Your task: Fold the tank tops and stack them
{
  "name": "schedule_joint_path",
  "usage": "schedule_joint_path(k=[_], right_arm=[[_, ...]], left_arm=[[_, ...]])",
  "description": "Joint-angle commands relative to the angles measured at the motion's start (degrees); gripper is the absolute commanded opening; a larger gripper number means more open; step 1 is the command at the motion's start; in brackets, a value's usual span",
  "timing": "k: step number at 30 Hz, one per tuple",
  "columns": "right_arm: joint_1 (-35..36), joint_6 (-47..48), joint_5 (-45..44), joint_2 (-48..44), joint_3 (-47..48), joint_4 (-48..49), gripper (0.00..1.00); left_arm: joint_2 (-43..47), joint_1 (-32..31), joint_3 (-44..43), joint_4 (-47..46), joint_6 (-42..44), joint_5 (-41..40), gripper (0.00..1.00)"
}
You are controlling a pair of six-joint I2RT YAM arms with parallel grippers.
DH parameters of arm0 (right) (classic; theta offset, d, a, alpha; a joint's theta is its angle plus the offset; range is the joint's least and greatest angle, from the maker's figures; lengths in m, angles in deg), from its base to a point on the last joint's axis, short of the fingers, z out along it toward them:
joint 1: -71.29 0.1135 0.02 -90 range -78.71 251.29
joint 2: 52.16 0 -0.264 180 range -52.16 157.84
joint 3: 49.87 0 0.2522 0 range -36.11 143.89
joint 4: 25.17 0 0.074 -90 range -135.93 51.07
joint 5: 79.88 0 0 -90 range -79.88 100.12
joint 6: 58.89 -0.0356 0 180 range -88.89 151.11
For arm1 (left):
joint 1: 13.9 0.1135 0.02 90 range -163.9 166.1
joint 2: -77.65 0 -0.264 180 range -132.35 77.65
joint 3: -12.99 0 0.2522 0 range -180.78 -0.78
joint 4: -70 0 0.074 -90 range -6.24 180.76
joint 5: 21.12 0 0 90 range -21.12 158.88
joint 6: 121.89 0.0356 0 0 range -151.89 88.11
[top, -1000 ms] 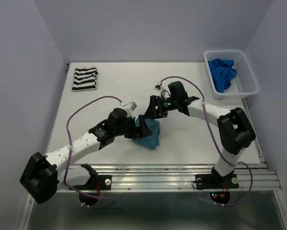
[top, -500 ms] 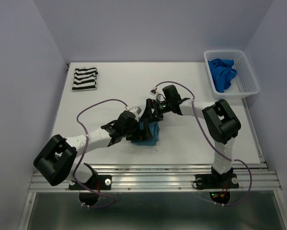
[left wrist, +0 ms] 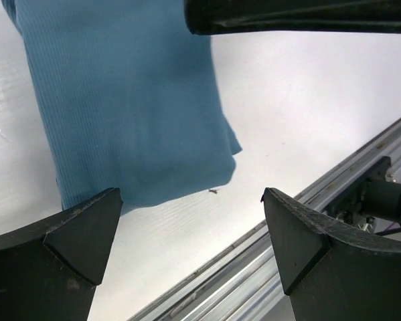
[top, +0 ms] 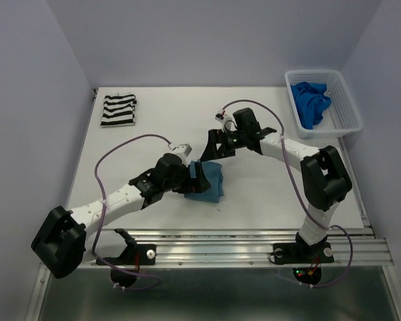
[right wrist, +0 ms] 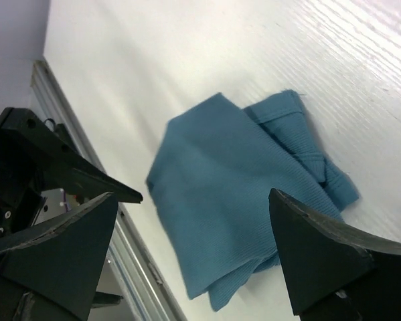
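The teal tank top (top: 211, 182) lies folded in a compact block near the table's front centre, and both wrist views show it: teal top (left wrist: 126, 100), teal top (right wrist: 233, 221). My left gripper (top: 195, 177) is open at the top's left edge, its jaws (left wrist: 190, 200) wide apart over bare table just past the hem. Above and behind the top my right gripper (top: 217, 144) hovers open (right wrist: 192, 197), holding nothing. The striped tank top (top: 118, 110) sits folded at the back left. The royal blue tank top (top: 310, 103) is bunched in the basket.
A white lattice basket (top: 347, 107) stands at the back right corner. The metal rail (top: 220, 251) runs along the near table edge, close to the teal top (left wrist: 361, 194). A left fingertip (right wrist: 86, 177) shows at the left of the right wrist view.
The teal top has gone from a looser shape to a compact fold. Since half a second ago the right gripper has lifted back from it and the left has drawn slightly left. Both stayed open.
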Motion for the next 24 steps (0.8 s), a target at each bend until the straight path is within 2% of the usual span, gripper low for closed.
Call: schedule_joint_path(k=[1,9,14,18,20,24], right_arm=[[-0.19,-0.07,5.18,-6.03,-2.27,0.91,1.0],[-0.19,-7.71,10.37,-6.83,-9.4,8.21,1.0],[-0.19,-9.13,6.52,-3.76,-9.58,7.69,1.0],[-0.19,-9.48,3.61,-1.74,-8.88,6.98,1.0],[-0.19,-9.83,3.61,0.01,-8.44,6.98,1.0],[-0.71,-10.36,1.77,2.04,-8.09,6.46,1.0]], left_arm=[[4.41,-0.17,-2.61,1.39,2.71,-1.75,0.99],[-5.5,0.8,-12.45,0.86,7.2,-6.59,0.99],[-14.82,2.55,-16.31,-3.36,9.66,-7.12,0.99],[-22.03,3.61,-20.19,-0.12,10.54,-8.96,0.99],[-24.49,3.78,-20.11,0.24,10.54,-12.02,0.99],[-27.74,4.84,-18.53,0.16,9.67,-12.05,0.99]])
